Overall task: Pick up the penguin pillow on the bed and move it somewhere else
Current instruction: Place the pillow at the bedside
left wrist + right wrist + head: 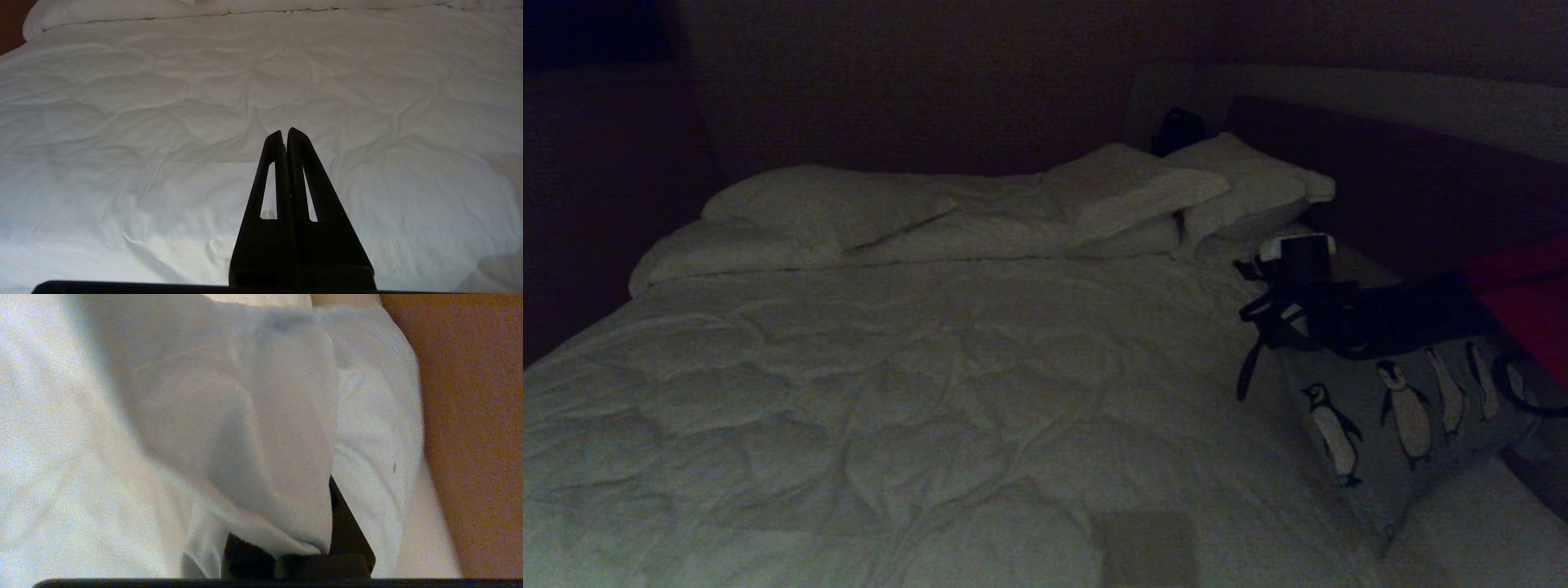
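Note:
The penguin pillow (1413, 408), grey-blue with a row of black-and-white penguins, stands tilted at the bed's right edge. Its upper left corner is raised while its lower part still rests on the duvet. My right gripper (1286, 347) is shut on that corner. In the right wrist view the pillow's pale cloth (265, 437) is bunched in the right gripper (294, 506) and hides most of one of its black fingers (351, 531). The bed (890, 392) has a wrinkled white duvet (122, 122). My left gripper (284, 132) hangs shut and empty above the duvet, outside the head view.
Plain white pillows (825, 204) (1135, 192) (1258, 188) lie along the head of the bed. A dark object (1176, 131) sits behind them by the pale headboard (1380, 106). Something red (1527, 294) is at the far right. A dark wall runs along the bed's left side.

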### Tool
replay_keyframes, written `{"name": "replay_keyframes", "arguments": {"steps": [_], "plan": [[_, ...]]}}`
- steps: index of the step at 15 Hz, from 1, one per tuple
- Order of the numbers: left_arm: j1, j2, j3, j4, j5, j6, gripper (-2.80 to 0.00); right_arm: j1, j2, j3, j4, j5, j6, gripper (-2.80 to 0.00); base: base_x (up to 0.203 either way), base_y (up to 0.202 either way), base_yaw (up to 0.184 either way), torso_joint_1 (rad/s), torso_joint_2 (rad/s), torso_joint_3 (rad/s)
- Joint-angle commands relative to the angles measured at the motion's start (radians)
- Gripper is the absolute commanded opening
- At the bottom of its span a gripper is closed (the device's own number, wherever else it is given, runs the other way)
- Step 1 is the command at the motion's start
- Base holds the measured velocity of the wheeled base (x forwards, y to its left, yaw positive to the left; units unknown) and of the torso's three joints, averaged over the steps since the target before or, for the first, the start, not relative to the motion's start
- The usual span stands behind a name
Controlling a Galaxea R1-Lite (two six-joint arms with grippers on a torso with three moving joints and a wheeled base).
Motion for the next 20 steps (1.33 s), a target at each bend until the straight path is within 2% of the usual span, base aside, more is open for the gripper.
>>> {"name": "replay_keyframes", "arguments": {"steps": [1,5,7,10,11,12,16,20], "plan": [[0.0,0.0,0.0,-0.001,0.001,0.0,-2.8,-0.014,0.088,-0.138,0.051,0.0,0.055,-2.8,0.0,0.0,0.0,0.0,0.0,0.0],[0.0,0.0,0.0,0.0,0.001,0.0,-2.8,-0.054,0.269,-0.439,0.09,0.012,0.066,-2.8,0.0,0.0,0.0,0.0,0.0,0.0],[0.0,0.0,0.0,-0.001,0.001,0.0,-2.8,-0.064,0.301,-0.452,0.069,0.057,0.07,-2.8,0.0,0.0,0.0,0.0,0.0,0.0],[0.0,0.0,0.0,0.0,0.001,0.0,-2.8,-0.071,0.311,-0.451,0.058,0.057,0.08,-2.8,0.0,0.0,0.0,0.0,0.0,0.0],[0.0,0.0,0.0,-0.001,0.001,0.0,-2.8,-0.072,0.311,-0.451,0.058,0.057,0.08,-0.46,0.0,0.0,0.0,0.0,0.0,0.0],[0.0,0.0,0.0,0.0,0.001,0.0,-2.8,-0.072,0.311,-0.45,0.058,0.057,0.08,0.0,0.0,0.0,0.0,0.0,0.0,0.0],[0.0,0.0,0.0,0.0,0.001,0.0,-2.8,-0.063,0.272,-0.421,0.055,0.056,0.12,0.0,0.0,0.0,0.0,0.0,0.0,0.0],[0.0,0.0,0.0,-0.001,0.001,0.0,-2.8,0.024,0.134,-0.334,0.06,0.105,0.136,0.0,0.0,0.0,0.0,0.0,0.0,0.0]]}}
